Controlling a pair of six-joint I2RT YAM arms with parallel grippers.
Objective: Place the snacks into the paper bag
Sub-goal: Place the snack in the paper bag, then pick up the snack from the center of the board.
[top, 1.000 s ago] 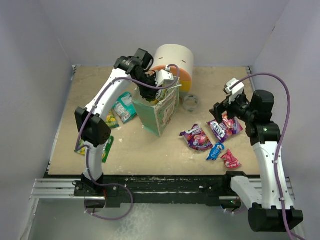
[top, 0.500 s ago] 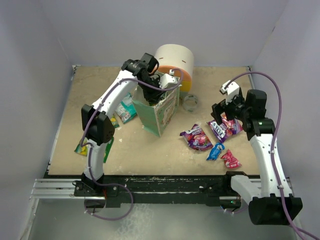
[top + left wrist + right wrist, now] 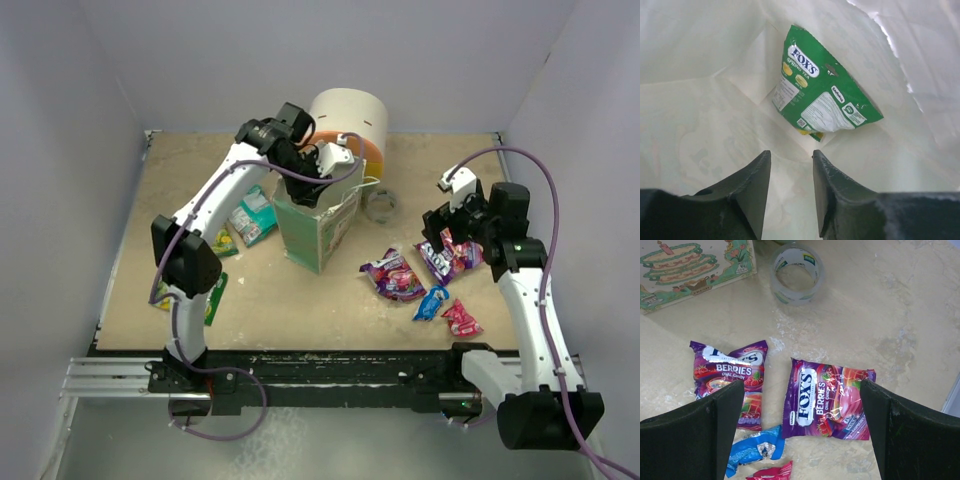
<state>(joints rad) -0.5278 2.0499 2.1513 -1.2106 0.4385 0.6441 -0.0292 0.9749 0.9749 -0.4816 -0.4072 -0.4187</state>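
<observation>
The mint-green paper bag (image 3: 320, 225) stands at mid-table. My left gripper (image 3: 322, 178) is in its mouth, open and empty (image 3: 790, 154). A green snack packet (image 3: 822, 95) lies on the bag's white bottom (image 3: 700, 60). My right gripper (image 3: 440, 235) is open and empty (image 3: 802, 382) above a purple packet (image 3: 827, 400), with one finger on each side of it. A second purple packet (image 3: 732, 377), a blue one (image 3: 752, 450) and a red one (image 3: 772, 473) lie close by. Teal (image 3: 248, 215) and yellow-green (image 3: 222, 242) packets lie left of the bag.
A round cream and orange drawer unit (image 3: 350, 125) stands right behind the bag. A clear ring (image 3: 796, 272) lies between the bag and the purple packets. A green packet (image 3: 213, 298) lies by the left arm's base. Walls enclose the table on three sides.
My left gripper opened in the bag's mouth. My right gripper moved down a little and settled over the purple packet.
</observation>
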